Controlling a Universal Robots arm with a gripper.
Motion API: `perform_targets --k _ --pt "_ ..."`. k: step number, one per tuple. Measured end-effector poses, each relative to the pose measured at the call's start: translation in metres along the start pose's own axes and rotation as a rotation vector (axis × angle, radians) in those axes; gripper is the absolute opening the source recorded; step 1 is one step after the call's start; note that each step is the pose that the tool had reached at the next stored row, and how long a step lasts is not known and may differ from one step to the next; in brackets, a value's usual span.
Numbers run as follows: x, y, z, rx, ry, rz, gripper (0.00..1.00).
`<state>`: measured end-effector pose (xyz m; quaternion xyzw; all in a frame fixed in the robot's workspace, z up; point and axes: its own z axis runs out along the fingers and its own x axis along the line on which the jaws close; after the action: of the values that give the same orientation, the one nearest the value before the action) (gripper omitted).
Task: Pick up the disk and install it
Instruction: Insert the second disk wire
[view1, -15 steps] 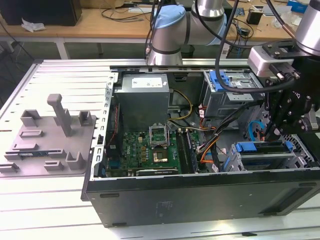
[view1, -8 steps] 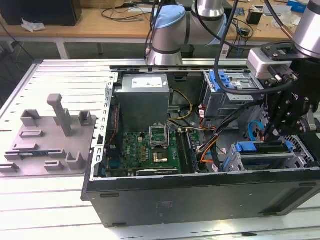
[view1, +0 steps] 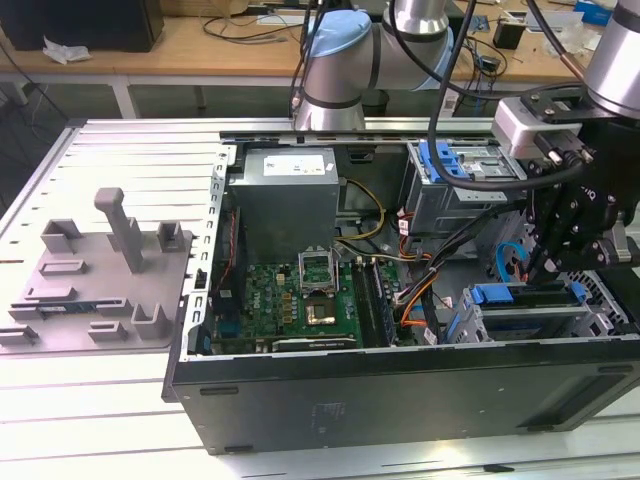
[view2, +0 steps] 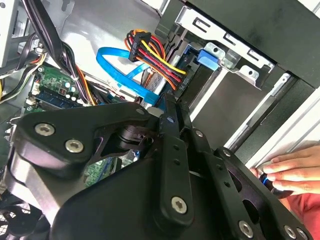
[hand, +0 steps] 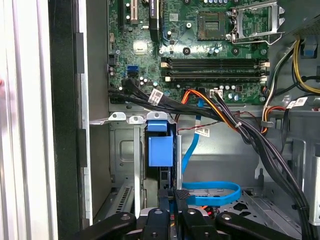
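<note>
- We locate the disk in the exterior view at about four o'clock of the open computer case. It stands on edge in the lower drive cage, with its blue carrier rail facing out of the slot.
- In the first wrist view the disk shows edge-on between the cage walls. The blue carrier tab is the clearest part, and we cannot judge how deep it sits.
- The gripper hangs directly over that slot. In both wrist views the gripper has its fingers drawn together, the tips almost meeting at the end of the disk. We cannot tell whether a thin edge of the carrier is pinched between them.
- We judge the step in hand to be installation: the disk is in the bay, not on the table.
- Further seating calls for a straight push along the slot, without tilt.
- A blue data cable and a bundle of power leads lie just beside the cage and could snag.
- The motherboard sits at nine o'clock from the cage.
- A grey fixture rests well apart, outside the case.
- A person's hand is out beyond the case's outer edge.
</note>
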<state>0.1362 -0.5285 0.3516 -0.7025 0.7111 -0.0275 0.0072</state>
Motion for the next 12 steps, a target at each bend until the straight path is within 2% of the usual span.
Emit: perform_targets --k 12 --pt "-0.0001 0.0000 0.0030 0.0000 -0.0001 0.000 0.16"
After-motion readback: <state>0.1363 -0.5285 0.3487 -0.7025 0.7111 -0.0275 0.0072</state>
